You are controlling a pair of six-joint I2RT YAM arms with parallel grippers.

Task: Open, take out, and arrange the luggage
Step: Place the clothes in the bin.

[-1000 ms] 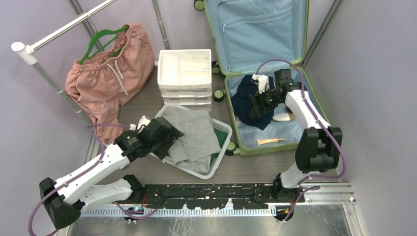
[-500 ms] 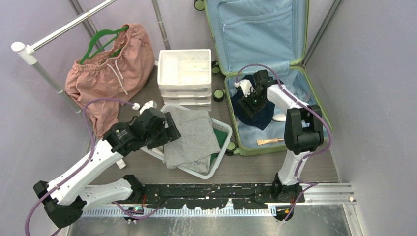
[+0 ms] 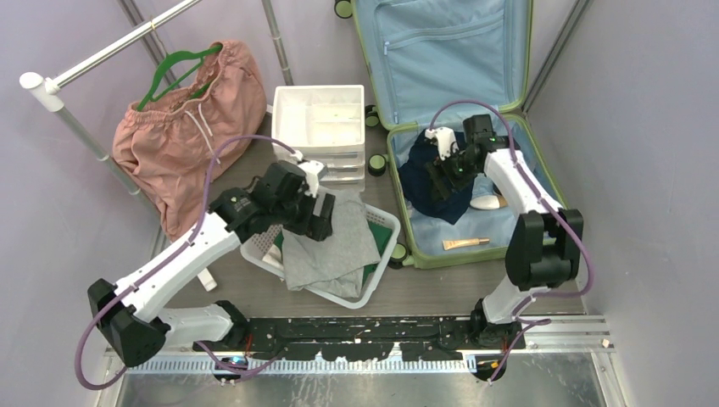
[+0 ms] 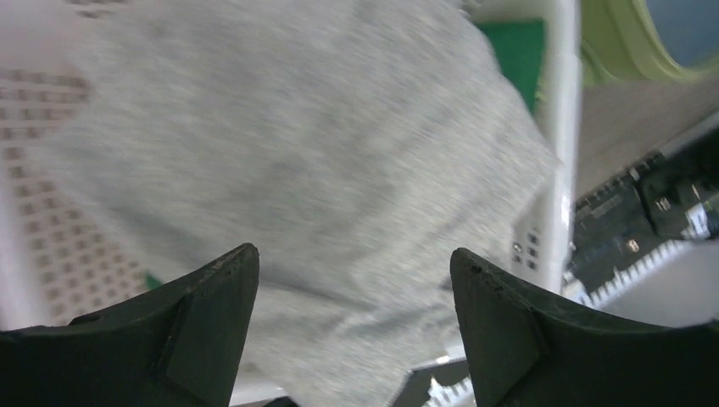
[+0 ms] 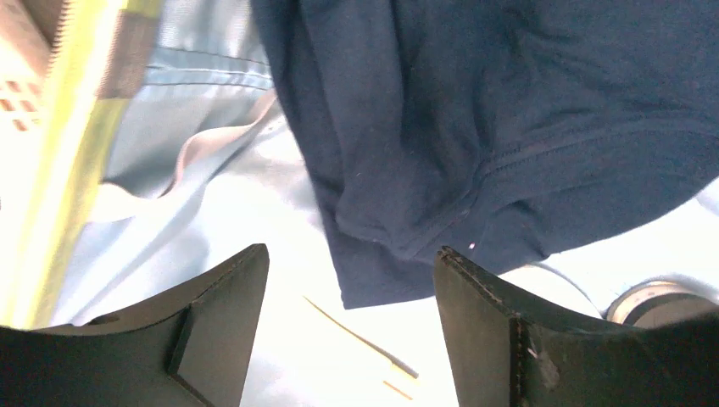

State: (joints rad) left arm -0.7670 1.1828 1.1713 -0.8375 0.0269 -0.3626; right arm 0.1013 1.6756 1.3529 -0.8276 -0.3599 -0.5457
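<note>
The light-green luggage (image 3: pixel 462 257) lies open at the right, its lid leaning on the back wall, the blue lining (image 5: pixel 212 203) showing. A navy garment (image 3: pixel 428 182) (image 5: pixel 509 110) lies inside it, with a white oval item (image 3: pixel 485 202) and a small tube (image 3: pixel 465 243). My right gripper (image 3: pixel 439 176) (image 5: pixel 349 259) hovers open just over the navy garment's edge, holding nothing. My left gripper (image 3: pixel 318 216) (image 4: pixel 353 263) hangs open over a grey garment (image 3: pixel 335 242) (image 4: pixel 297 144) in the white basket (image 3: pixel 381 271), its fingers (image 4: pixel 212 314) apart and empty.
A white drawer unit (image 3: pixel 320 131) stands behind the basket, beside the luggage. A pink garment (image 3: pixel 191 127) on a green hanger hangs from the rail (image 3: pixel 102 55) at the left. Something green (image 3: pixel 381 225) lies under the grey garment. Purple walls close in both sides.
My left arm swung right and back, its gripper turning and rising a little above the grey garment. The right arm shifted its elbow; its gripper stayed over the navy garment.
</note>
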